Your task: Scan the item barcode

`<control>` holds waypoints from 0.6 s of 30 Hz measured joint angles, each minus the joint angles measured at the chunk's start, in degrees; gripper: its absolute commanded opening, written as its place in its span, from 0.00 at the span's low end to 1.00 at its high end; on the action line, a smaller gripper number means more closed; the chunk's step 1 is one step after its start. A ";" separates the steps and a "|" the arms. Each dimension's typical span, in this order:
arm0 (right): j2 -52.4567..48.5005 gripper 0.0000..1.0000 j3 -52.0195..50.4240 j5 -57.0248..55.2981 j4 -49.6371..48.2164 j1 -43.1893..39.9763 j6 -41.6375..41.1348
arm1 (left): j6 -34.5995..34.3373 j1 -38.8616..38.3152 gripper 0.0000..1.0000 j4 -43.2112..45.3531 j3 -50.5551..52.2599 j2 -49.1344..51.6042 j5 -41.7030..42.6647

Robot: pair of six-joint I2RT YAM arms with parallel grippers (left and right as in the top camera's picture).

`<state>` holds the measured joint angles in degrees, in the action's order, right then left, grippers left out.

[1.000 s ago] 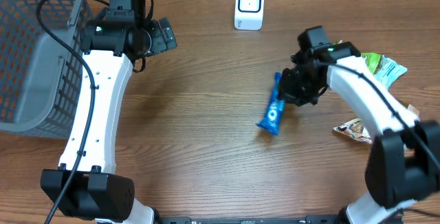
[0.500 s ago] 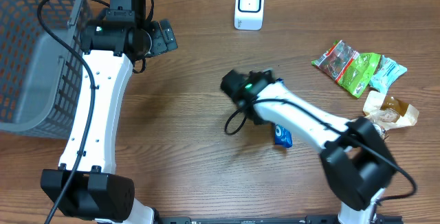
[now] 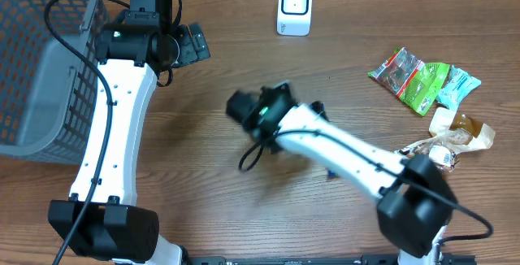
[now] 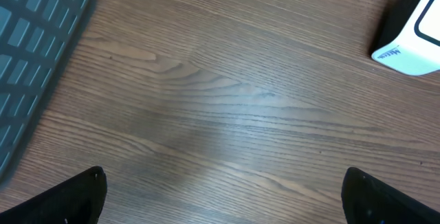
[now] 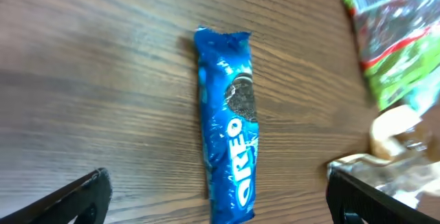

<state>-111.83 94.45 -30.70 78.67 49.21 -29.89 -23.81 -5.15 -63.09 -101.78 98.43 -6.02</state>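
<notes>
A blue Oreo packet (image 5: pixel 230 148) lies flat on the wooden table, lengthwise between the fingers of my right gripper (image 5: pixel 223 195). That gripper is open above the packet and holds nothing. In the overhead view the right arm (image 3: pixel 325 139) stretches blurred across the table's middle and hides almost all of the packet. The white barcode scanner (image 3: pixel 294 7) stands at the back centre and also shows at the top right of the left wrist view, scanner (image 4: pixel 412 38). My left gripper (image 3: pixel 195 44) is open and empty over bare wood, left of the scanner.
A grey mesh basket (image 3: pixel 41 62) stands at the far left. Green snack packets (image 3: pixel 422 82) and a crumpled brown wrapper (image 3: pixel 459 131) lie at the right. In the right wrist view the green packet (image 5: pixel 395 38) lies right of the Oreo.
My right gripper has opened and let go of the Oreo packet, which now lies on the table. The right arm has swung left across the table. The left arm has not moved.
</notes>
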 measured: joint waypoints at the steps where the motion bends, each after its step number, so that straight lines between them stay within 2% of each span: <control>1: 0.85 0.99 0.15 2.43 0.24 -2.32 0.57 | 0.00 0.00 1.00 0.00 0.00 0.00 0.15; 4: 3.45 0.96 0.17 10.80 2.12 -11.17 3.93 | 0.00 0.00 1.00 0.02 0.00 0.00 0.70; 10: 5.92 0.86 -2.10 33.79 1.62 -30.77 16.90 | 0.00 0.00 1.00 0.00 0.00 0.00 1.07; 15: 5.97 0.68 -10.84 49.07 -2.54 -40.17 27.04 | 0.00 0.00 1.00 0.04 0.00 0.00 1.07; 18: 5.97 0.67 -16.44 57.07 -5.81 -44.24 32.09 | 0.00 0.00 1.00 0.07 0.00 0.00 1.07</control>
<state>-105.86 78.02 26.37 72.86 4.97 2.20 -23.81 -5.15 -63.02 -101.78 98.43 -4.95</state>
